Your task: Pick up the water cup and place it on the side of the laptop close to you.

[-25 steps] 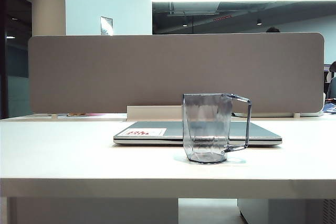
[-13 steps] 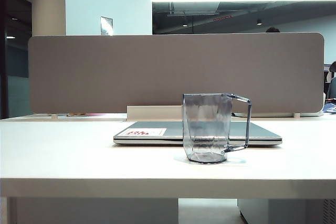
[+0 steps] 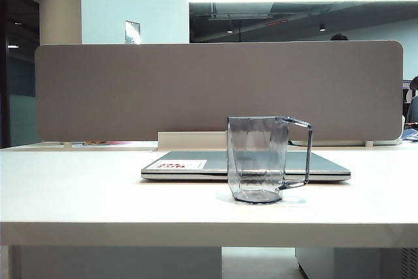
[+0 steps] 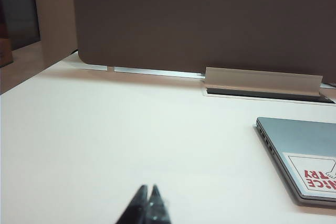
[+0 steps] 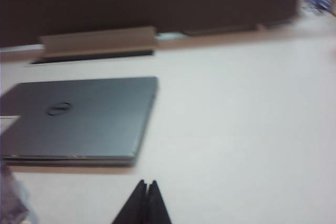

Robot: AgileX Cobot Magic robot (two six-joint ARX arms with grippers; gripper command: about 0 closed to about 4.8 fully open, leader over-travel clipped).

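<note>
The water cup (image 3: pixel 257 159) stood upright on the white table (image 3: pixel 98 194), just in front of the closed laptop (image 3: pixel 189 164) on the camera's side, its thin loop handle (image 3: pixel 302 151) pointing toward the right of the exterior view. Judged from that placement, the cup already sat on the near side of the laptop and the task looked finished.

Neither arm appeared in the exterior view. The left gripper (image 4: pixel 147 201) showed in its wrist view with its fingertips pressed together and nothing between them, hovering over bare tabletop with the stickered corner of the laptop (image 4: pixel 299 161) off to one side — the cup was not in that view at all. The right gripper (image 5: pixel 147 198) was likewise pressed together and empty, well above the table just short of the laptop's front edge (image 5: pixel 79 121); its picture was blurred.

A faint grey, translucent shape at the edge of the right wrist view may have been the cup, though the blur made that uncertain. If so, the cup lay to the right gripper's side, across the laptop's near edge, and the right arm was the nearer of the two — any further reach would fall to it, coming in toward the handle side.
</note>
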